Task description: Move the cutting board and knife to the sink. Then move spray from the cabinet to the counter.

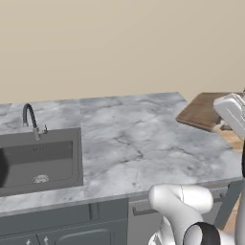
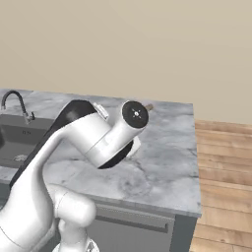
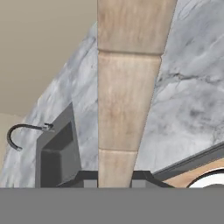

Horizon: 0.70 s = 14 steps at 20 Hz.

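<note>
The cutting board (image 3: 124,96) is lifted off the counter (image 1: 139,143), pinched edge-on between the fingers of the gripper (image 3: 114,177) — in the hand view it runs up as a narrow wooden strip. In the left base view the board hangs at the counter's right end. The sink (image 1: 40,160), with its arched faucet (image 1: 29,118), lies well apart to the left.

The hand (image 3: 114,178) grips the cutting board (image 3: 127,87), its fingers closed on the edge, so the light wood runs straight up the middle. Behind lies the marble counter (image 3: 188,92), with the dark sink (image 3: 57,153) and its arched faucet (image 3: 22,133) off left.
</note>
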{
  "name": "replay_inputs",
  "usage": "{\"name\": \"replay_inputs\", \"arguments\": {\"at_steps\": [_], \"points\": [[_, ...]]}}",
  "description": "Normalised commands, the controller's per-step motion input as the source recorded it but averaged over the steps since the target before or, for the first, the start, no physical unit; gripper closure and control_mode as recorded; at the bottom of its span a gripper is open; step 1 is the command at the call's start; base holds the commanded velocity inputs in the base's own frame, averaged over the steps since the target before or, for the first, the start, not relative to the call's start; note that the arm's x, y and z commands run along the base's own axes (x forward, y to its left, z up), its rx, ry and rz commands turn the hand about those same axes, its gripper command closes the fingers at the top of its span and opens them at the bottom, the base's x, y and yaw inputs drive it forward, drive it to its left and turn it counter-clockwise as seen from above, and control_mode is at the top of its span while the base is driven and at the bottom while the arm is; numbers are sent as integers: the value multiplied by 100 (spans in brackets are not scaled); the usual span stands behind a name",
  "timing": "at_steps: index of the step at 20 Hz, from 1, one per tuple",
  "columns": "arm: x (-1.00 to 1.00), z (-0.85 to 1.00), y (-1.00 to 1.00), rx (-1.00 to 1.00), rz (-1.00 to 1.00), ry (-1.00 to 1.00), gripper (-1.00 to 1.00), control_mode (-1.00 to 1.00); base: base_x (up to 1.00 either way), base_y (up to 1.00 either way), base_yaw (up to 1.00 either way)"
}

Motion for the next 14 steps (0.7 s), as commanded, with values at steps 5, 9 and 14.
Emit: {"name": "replay_inputs", "arguments": {"at_steps": [5,9,14], "points": [[12,0,20,-10,-8,1,100,-100,0,0,0],[-4,0,9,0,0,0,100,-100,0,0,0],[0,0,0,0,0,0,100,100,-16,85,0]]}}
